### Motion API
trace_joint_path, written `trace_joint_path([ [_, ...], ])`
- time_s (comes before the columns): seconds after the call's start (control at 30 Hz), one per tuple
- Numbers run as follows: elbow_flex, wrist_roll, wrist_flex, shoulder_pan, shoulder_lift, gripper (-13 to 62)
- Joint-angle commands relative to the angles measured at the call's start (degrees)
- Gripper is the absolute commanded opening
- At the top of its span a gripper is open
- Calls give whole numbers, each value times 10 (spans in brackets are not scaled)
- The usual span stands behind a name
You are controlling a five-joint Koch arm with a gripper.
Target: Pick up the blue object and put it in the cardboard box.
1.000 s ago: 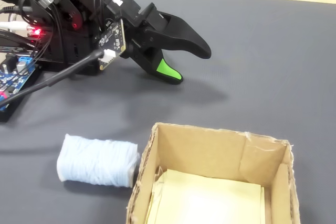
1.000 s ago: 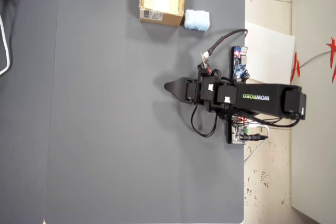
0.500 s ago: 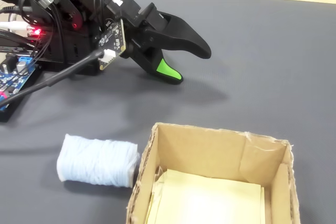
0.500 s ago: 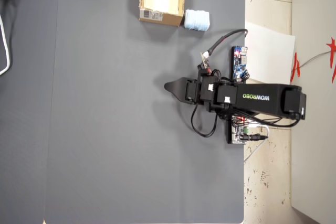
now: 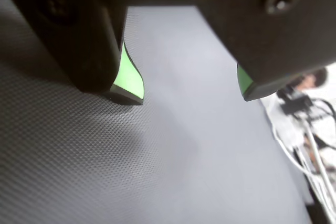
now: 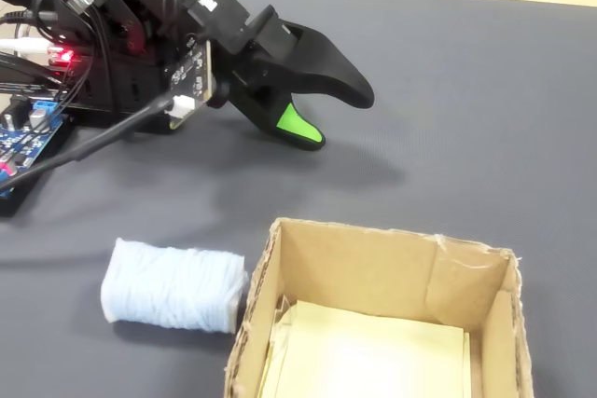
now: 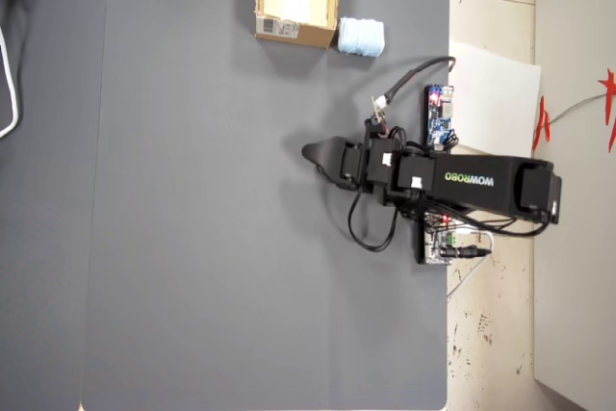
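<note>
The blue object [image 6: 173,286] is a pale light-blue ribbed roll lying on its side on the grey mat, touching the outer wall of the cardboard box [image 6: 373,241]. The overhead view shows the roll [image 7: 361,38] just right of the box [image 7: 294,31], which is open-topped with a cream inside and a white label. My gripper [image 6: 334,116] hovers low over bare mat, well away from both. Its jaws stand apart, green pads [image 5: 128,77] facing each other, nothing between them. From the wrist view, my gripper [image 5: 190,95] sees only mat; roll and box are out of that view.
The arm's base, a small blue circuit board [image 7: 440,115] with a red light and loose cables [image 6: 103,142] sit at the mat's right edge in the overhead view. More wires [image 5: 315,150] lie off the mat. The grey mat [image 7: 192,238] spreads wide to the left.
</note>
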Motion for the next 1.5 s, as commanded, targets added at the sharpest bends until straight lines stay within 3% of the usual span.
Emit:
trace_joint_path([
  [0.0, 21, -44, -54, 10, 48, 358],
  [0.13, 16, -147, -128, 54, 48, 353],
  [0.3, -47, -212, -53, 144, 47, 347],
  [0.47, -165, -214, 116, 237, 41, 345],
  [1.0, -280, -136, 262, 412, 13, 329],
  [1.47, -445, -101, 384, 506, -159, 328],
])
